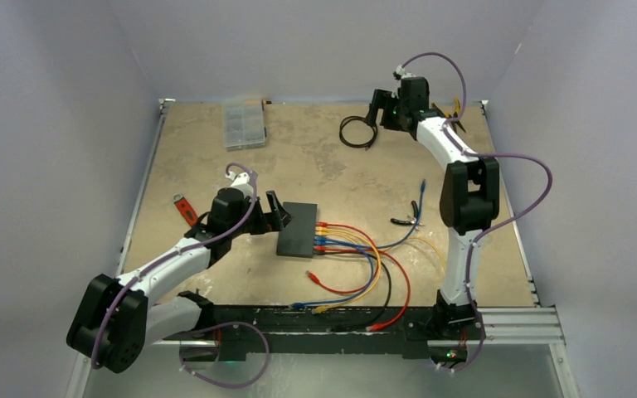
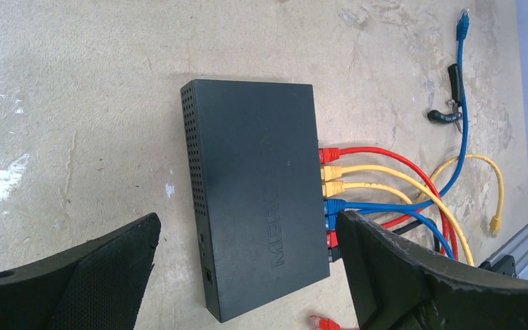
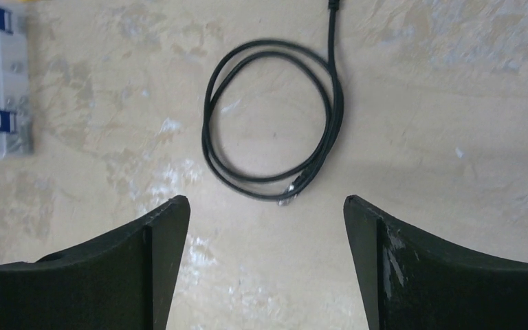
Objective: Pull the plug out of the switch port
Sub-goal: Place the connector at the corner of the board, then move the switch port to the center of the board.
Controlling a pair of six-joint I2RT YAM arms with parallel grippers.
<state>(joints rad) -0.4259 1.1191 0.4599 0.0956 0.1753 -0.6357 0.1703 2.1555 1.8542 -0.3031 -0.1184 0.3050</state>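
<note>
While the switch [image 1: 299, 229] sits pretty much dead centre on the table [image 1: 315, 157], its long axis runs near-to-far. The port edge faces right, with a row of plugs [image 2: 331, 187] stuck in it (red, yellow, yellow, blue, red, black at the near end). Their cables fan off to the right and down toward the near rail [image 1: 514, 319]. The left claw [image 2: 247, 218] is spread wide at the switch's left side with nothing in it. In the wrist view its fingers [image 2: 110, 275] frame the box on both sides, and I can't tell if they touch it. The right claw [image 3: 265, 201] is way off at the far end of the table, also wide and empty, over a black coil [image 3: 273, 148] lying flat just past its tips. Room-wise, the switch is well clear of every edge. There's bare table to its far side, while the right side is cluttered with cables, a loose blue end [image 1: 423, 184] and pliers [image 1: 405, 220]. A loose red cable [image 1: 332, 284] lies just near of the switch, and a red tool [image 1: 184, 207] sits out left by the table edge. The only container is a clear box [image 1: 243, 124] at the far left, lid shut, with small bits in the compartments that are too tiny to make out.
</note>
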